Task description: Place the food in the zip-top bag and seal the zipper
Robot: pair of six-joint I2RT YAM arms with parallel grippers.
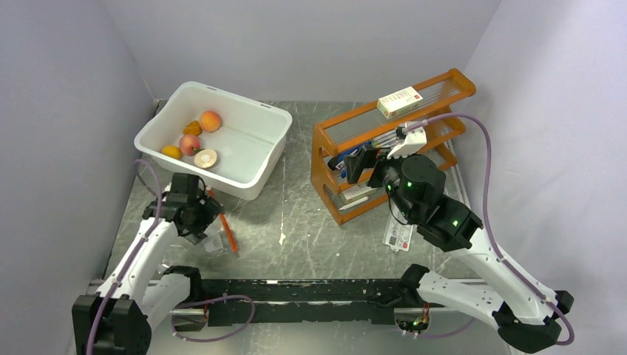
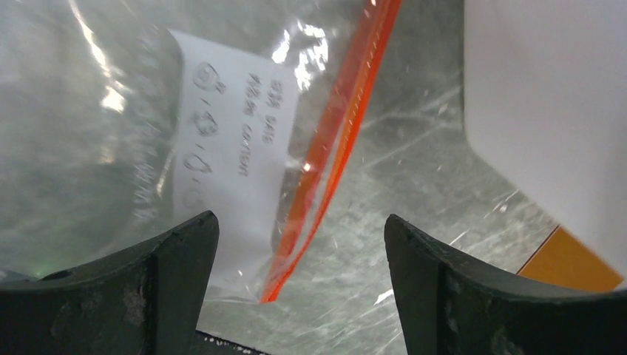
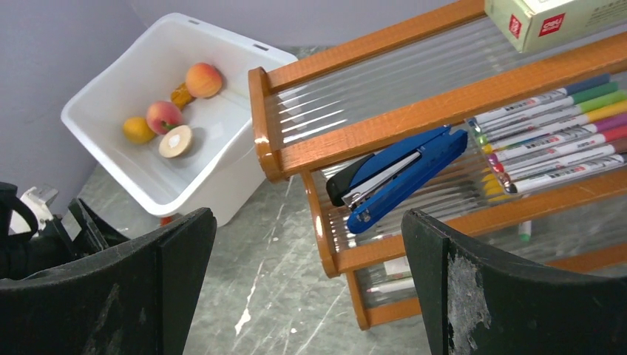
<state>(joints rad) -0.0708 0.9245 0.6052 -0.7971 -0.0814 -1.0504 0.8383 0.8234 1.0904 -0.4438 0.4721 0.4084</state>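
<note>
L pincer [image 2: 299, 222], zipper [image 2: 336, 140] end btwn jaws

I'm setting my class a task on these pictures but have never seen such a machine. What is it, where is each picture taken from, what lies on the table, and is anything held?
Two robot arms are bolted at the near edge of a table. One picture looks down from above; the other two come from a camera on each wrist. The left pincer is open, pointing at a clear zip-top bag with an orange-red zipper. The right pincer, also open, faces a wooden rack holding markers and a blue stapler. Toy fruits lie in a white tub. Nothing is held.
</note>
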